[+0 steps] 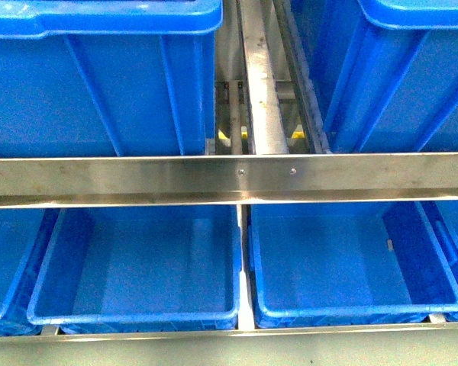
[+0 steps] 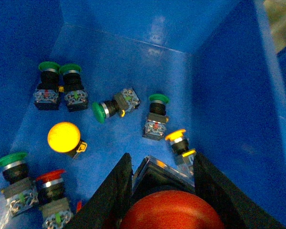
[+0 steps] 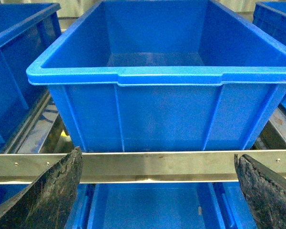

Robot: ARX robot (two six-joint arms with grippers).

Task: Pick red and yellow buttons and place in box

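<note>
Red button (image 2: 171, 212), clamped by left claw (image 2: 162, 177), inside bin (image 2: 224, 95)

No text, label, brand, number or sign could be read on the blue bins (image 1: 99, 91), the steel rail (image 1: 137, 177) or the buttons (image 2: 63, 137), whose small markings were too blurred to make out.

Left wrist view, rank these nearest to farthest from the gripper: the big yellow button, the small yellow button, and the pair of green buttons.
1. Small yellow button, right beside a finger of the left gripper, which holds a red button.
2. Big yellow button, alone on the floor of the bin.
3. Pair of green buttons, side by side near the far wall.
</note>
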